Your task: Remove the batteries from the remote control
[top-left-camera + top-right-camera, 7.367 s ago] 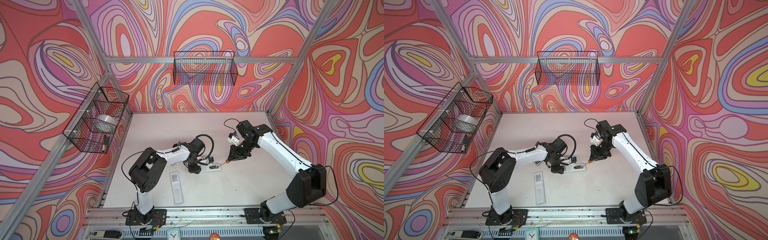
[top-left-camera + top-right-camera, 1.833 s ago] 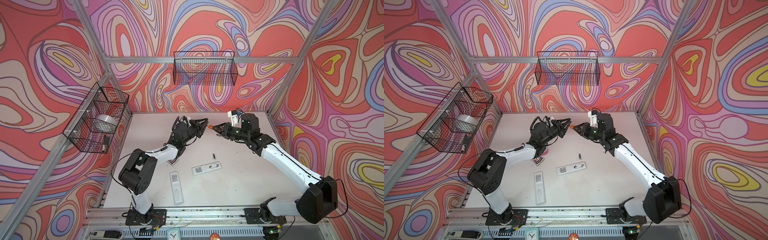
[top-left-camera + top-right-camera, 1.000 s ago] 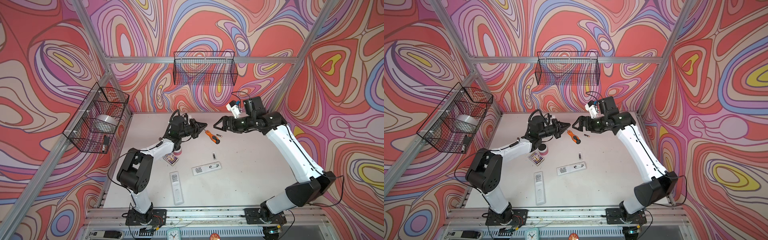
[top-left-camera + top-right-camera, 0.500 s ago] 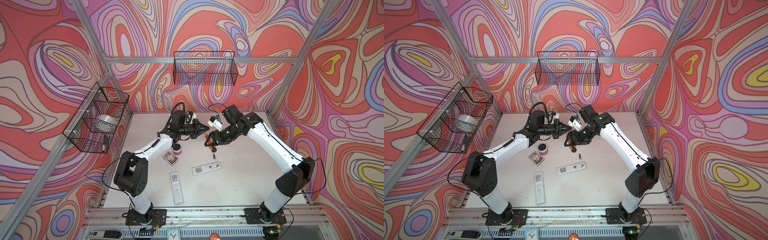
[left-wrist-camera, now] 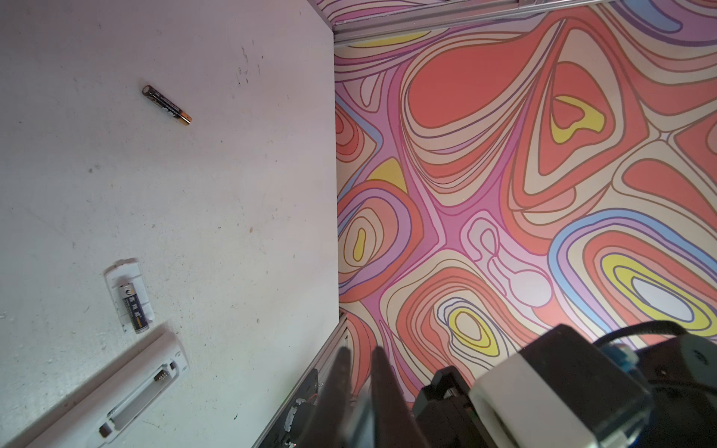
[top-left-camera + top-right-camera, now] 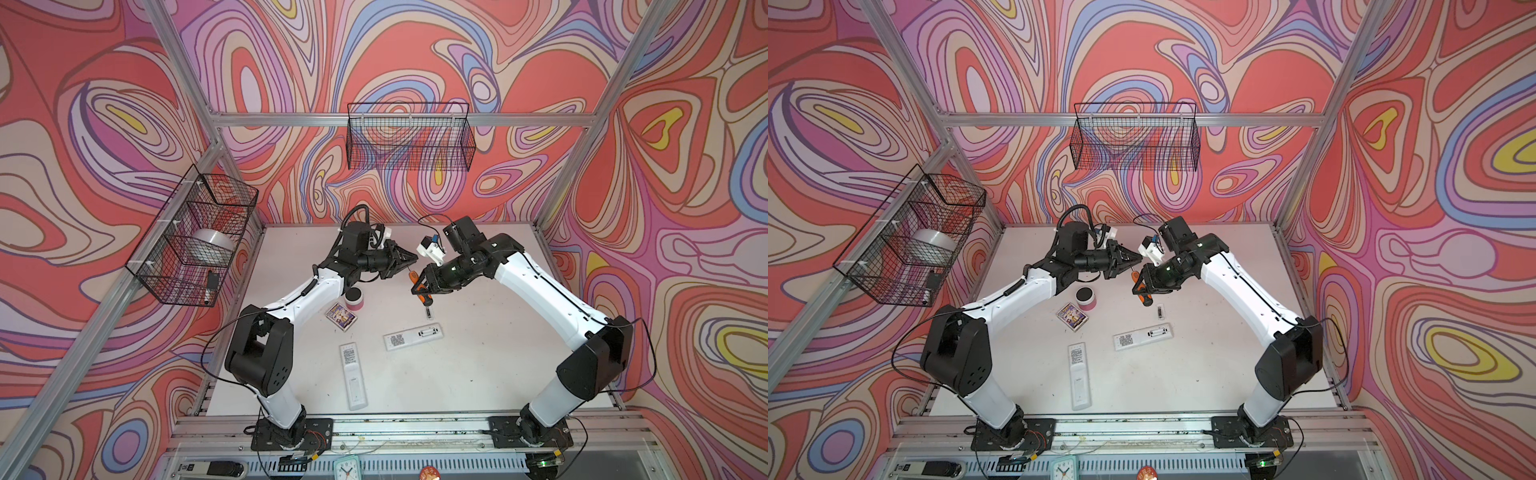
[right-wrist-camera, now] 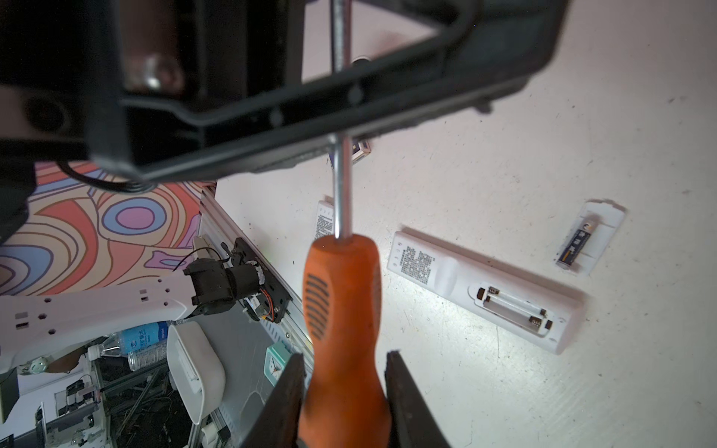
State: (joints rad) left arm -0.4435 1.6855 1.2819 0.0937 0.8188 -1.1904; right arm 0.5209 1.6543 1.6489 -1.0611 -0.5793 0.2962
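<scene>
While the right gripper hugs the screwdriver handle and the left gripper has narrow jaws, pinching or not I cannot tell, two batteries lie out near the open remote, so next the tool probably goes down on the table.

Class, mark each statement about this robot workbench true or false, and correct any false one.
1. The open battery bay of the long white remote control is empty. True.
2. The orange-handled screwdriver lies flat beside that remote. False: it is held up between the fingers of the right pincer.
3. A slim black battery with a gold end rests on the loose white battery cover. True.
4. The silver roll lies beside that cover. False: it sits in the black wire basket on the side wall.
</scene>
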